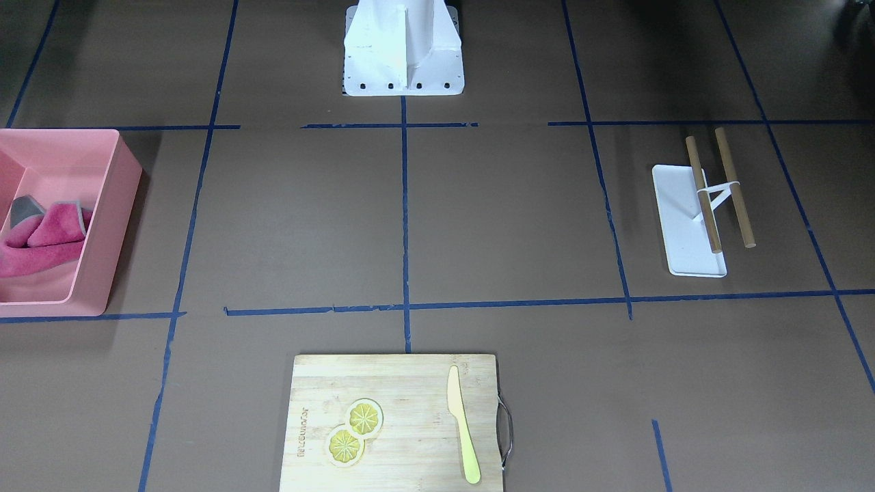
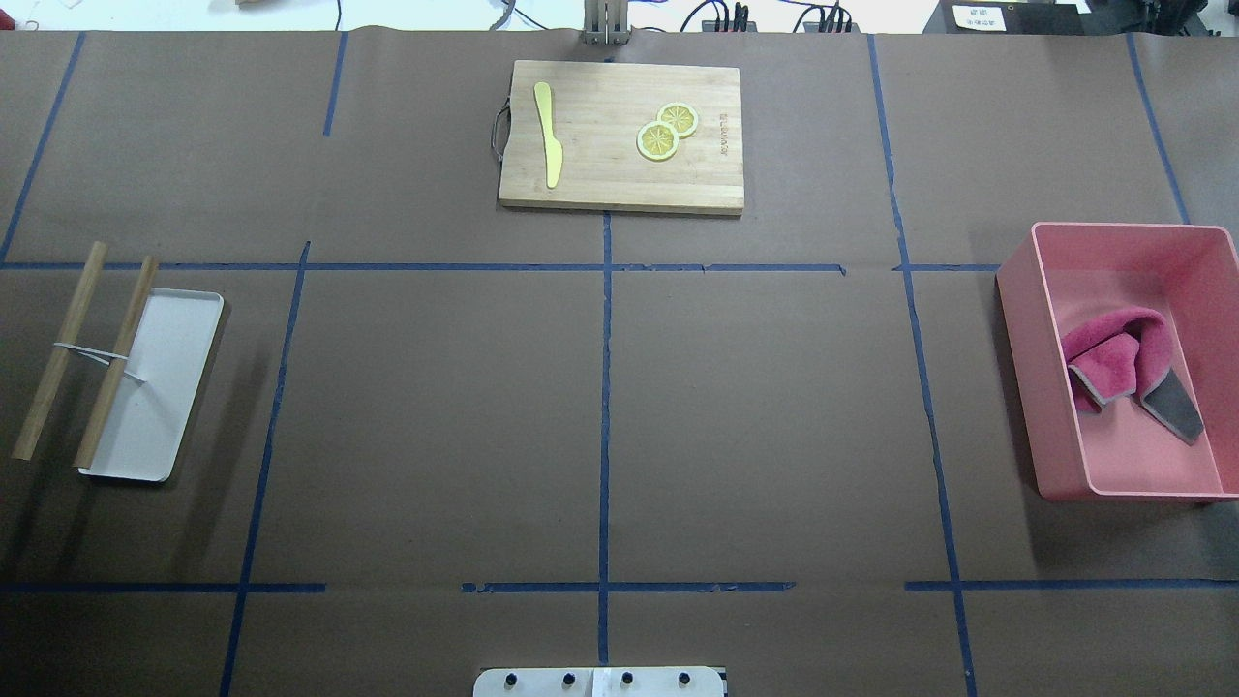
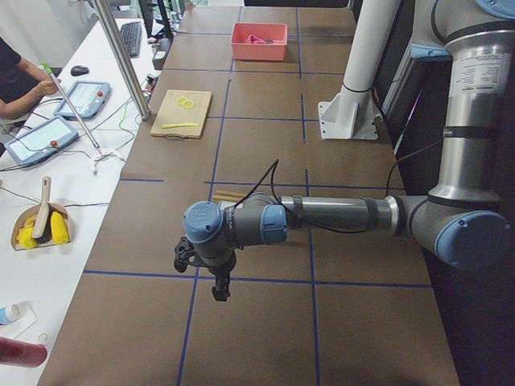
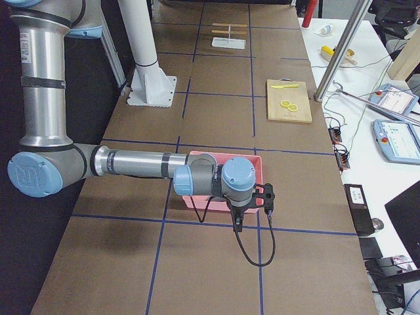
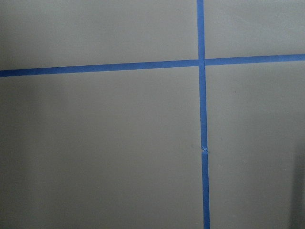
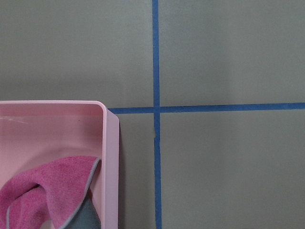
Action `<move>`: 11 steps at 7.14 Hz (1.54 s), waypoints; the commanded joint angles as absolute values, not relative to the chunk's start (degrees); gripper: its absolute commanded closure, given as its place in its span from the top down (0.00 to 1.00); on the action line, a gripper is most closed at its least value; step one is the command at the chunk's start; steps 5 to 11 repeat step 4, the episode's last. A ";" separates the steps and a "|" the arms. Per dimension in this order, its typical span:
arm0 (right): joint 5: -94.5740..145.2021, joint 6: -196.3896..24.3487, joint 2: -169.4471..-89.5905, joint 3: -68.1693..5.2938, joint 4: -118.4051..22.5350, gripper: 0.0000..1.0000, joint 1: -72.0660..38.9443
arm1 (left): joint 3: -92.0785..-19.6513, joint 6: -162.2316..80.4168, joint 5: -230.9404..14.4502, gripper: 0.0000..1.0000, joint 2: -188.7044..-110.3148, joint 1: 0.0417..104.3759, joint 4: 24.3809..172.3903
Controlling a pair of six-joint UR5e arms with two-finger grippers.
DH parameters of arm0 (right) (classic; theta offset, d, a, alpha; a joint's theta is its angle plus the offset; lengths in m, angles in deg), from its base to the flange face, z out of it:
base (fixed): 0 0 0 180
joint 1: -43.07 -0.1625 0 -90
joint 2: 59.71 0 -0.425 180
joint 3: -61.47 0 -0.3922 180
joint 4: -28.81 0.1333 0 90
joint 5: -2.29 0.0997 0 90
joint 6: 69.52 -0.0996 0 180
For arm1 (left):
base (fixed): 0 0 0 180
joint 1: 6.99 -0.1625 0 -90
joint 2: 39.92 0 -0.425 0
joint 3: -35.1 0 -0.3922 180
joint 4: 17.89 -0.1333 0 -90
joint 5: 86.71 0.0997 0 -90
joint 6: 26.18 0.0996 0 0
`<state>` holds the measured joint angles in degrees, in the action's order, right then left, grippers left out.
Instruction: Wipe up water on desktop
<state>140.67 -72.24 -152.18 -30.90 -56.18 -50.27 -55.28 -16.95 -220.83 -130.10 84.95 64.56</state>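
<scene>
The desktop [image 2: 436, 416] is a wide dark-brown surface crossed by blue tape lines; I see no water on it. A pink and grey cloth [image 2: 1113, 363] lies crumpled in a pink bin [image 2: 1123, 227] at the right end, and also shows in the right wrist view [image 6: 47, 191]. My left gripper [image 3: 218, 289] hangs over bare desktop at the left end. My right gripper [image 4: 237, 223] hangs by the bin's outer edge. Both show only in the side views, so I cannot tell whether they are open or shut.
A bamboo cutting board [image 2: 619, 184] with a yellow knife [image 2: 549, 131] and two lemon slices [image 2: 668, 131] lies at the far middle. A white tray [image 2: 165, 387] with a two-rod wooden rack [image 2: 58, 358] stands at the left. The robot base [image 1: 403, 48] is at the near edge.
</scene>
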 commanded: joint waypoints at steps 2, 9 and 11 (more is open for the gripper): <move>140.72 -72.33 -152.08 -30.90 -56.18 1.00 -50.27 | -55.60 -17.04 -220.83 1.00 -130.18 84.95 64.55; 140.72 -72.33 -152.08 -30.99 -56.09 1.00 -50.27 | -55.25 -17.04 -222.57 1.00 -130.27 84.86 64.55; 140.72 -72.33 -152.08 -30.99 -56.09 1.00 -50.27 | -55.25 -17.04 -222.57 1.00 -130.27 84.86 64.55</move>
